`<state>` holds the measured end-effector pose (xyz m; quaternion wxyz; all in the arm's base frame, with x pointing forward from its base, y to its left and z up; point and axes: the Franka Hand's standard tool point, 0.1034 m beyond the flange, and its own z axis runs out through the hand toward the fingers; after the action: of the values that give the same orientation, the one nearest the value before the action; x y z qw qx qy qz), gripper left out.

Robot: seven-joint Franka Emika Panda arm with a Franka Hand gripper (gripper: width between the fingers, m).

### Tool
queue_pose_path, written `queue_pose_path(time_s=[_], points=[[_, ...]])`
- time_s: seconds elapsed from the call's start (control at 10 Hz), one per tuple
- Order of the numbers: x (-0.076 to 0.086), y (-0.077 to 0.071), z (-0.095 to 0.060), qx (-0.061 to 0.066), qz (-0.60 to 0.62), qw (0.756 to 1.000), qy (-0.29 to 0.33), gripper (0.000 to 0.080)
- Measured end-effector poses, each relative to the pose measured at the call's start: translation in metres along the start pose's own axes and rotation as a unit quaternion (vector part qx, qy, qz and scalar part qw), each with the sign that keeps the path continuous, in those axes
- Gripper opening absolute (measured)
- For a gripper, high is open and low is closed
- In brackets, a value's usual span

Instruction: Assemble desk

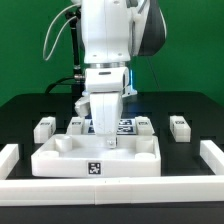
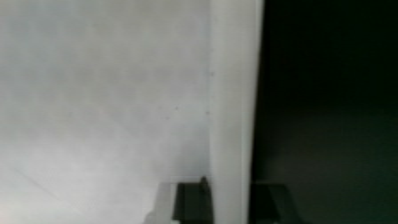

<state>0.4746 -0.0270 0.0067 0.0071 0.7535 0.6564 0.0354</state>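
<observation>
The top [image 1: 130, 168] lies in the lower middle of the exterior frame, flat on the black table [image 1: 25, 110], open side up. Its long axis runs across the frame from the exterior view's left to its right. A front wall with a black-and-white tag [image 1: 95, 168] faces the camera.

The gripper [image 1: 106, 143] comes straight down over the middle of the top, apparently at the far rim. In the wrist view the gripper [image 2: 231, 205] is clamped shut on a thin upright rim wall [image 2: 231, 90]. Two dark fingers show, one on each side of the wall. White tray floor lies on one side of the wall and dark table on the other. Inside the rim, only bare white floor shows around the fingers.

Four legs [image 1: 44, 127] sit on the table in a row across the middle of the frame, behind the top and apart from it. Two are at the outer ends and two are closer to the arm.

The marker board [image 1: 128, 125] lies flat between the inner legs, partly hidden by the arm. Rails [image 1: 212, 155] border the table at the frame's left, right and lower edges.
</observation>
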Motion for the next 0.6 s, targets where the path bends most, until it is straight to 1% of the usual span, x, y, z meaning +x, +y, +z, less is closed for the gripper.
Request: queue_pose_path(time_s=[0.4,0.5,0.6], points=[[0.002,0.0,0.0,0.0,-0.003,1.0,0.0,0.0058],[0.008,0.003,0.001,0.004,0.008,1.0,0.0,0.0058],[0.045,0.029,0.003,-0.007,-0.003,1.0,0.009,0.0058]])
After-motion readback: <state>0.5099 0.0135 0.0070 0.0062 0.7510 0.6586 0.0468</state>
